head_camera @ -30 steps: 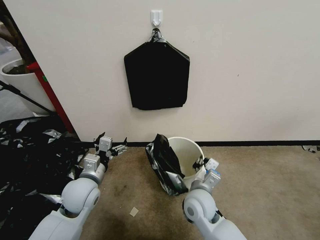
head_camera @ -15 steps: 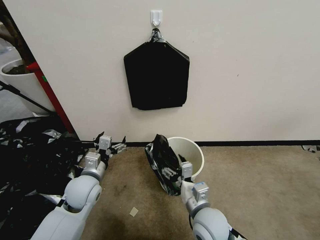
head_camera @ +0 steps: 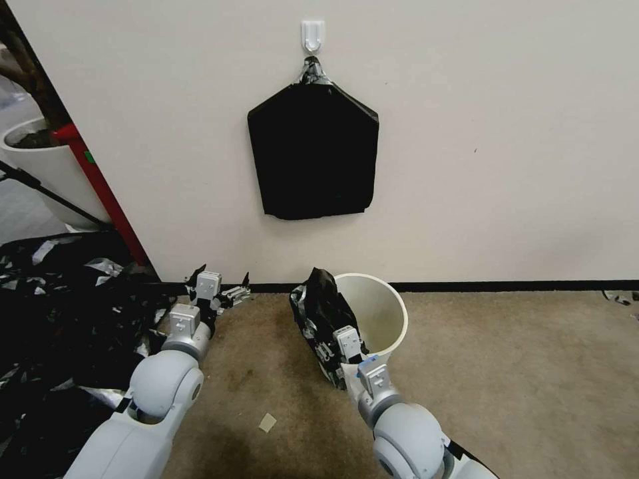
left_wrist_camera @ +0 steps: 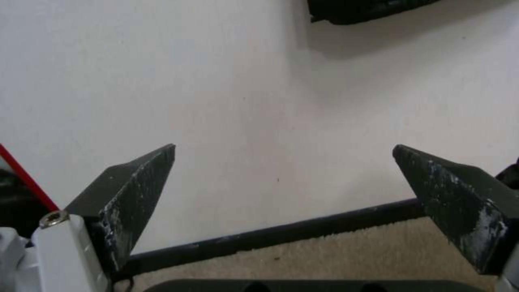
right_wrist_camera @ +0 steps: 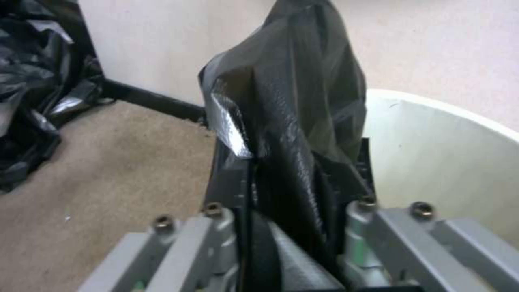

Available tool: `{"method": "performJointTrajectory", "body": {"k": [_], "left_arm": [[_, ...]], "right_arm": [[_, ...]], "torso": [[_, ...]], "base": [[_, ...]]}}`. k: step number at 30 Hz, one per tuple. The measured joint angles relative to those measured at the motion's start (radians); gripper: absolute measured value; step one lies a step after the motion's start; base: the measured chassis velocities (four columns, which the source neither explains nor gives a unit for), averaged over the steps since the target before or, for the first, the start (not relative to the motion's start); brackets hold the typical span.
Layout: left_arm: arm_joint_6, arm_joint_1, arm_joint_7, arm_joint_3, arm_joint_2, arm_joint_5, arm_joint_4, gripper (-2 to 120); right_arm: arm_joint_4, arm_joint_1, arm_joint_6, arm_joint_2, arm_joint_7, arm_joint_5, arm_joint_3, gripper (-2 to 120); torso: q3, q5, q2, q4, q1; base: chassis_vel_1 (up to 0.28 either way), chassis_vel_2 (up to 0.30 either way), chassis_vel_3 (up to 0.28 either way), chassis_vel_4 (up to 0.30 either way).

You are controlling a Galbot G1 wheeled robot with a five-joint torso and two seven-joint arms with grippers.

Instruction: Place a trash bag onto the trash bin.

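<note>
On the carpet by the wall, seen from the head, the bin (head_camera: 374,318) stands upright with the bag (head_camera: 324,319) draped over its left rim and down the outside. The right tool (head_camera: 331,347) has swung across from the bin's right rim to this left side within the last second and now sits against the bag. The left tool (head_camera: 221,291) hangs open near the wall's foot, well apart.

From the left wrist, its jaws stand wide, holding nothing.

From the right wrist, the right tool (right_wrist_camera: 292,178) is closing on the bag (right_wrist_camera: 303,101), beside the bin's (right_wrist_camera: 449,150) rim. My guess: spreading the mouth over the rim remains undone.
</note>
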Motion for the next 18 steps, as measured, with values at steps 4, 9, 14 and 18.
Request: {"method": "performJointTrajectory", "body": {"k": [4, 9, 14, 18], "left_arm": [[-0.041, -0.003, 0.012, 0.015, -0.007, -0.015, 0.018, 100], [-0.068, 0.003, 0.086, 0.046, -0.023, -0.108, 0.032, 100], [-0.062, 0.012, 0.139, 0.084, -0.051, -0.212, 0.045, 100], [0.022, 0.015, 0.111, 0.140, -0.097, -0.286, 0.050, 100]], "right_arm": [[-0.002, 0.007, 0.015, 0.005, 0.023, 0.003, 0.006, 11], [-0.007, 0.016, 0.074, 0.016, 0.064, 0.083, 0.012, 0], [-0.031, 0.029, 0.128, 0.036, 0.138, 0.222, 0.006, 0], [-0.040, 0.034, 0.182, 0.060, 0.222, 0.386, 0.001, 0]], "torso": [[0.000, 0.0000, 0.000, 0.0000, 0.000], [0.000, 0.0000, 0.000, 0.0000, 0.000], [0.000, 0.0001, 0.000, 0.0000, 0.000], [0.000, 0.0001, 0.000, 0.0000, 0.000]], "base": [[0.000, 0.000, 0.000, 0.000], [0.000, 0.000, 0.000, 0.000], [0.000, 0.000, 0.000, 0.000], [0.000, 0.000, 0.000, 0.000]]}}
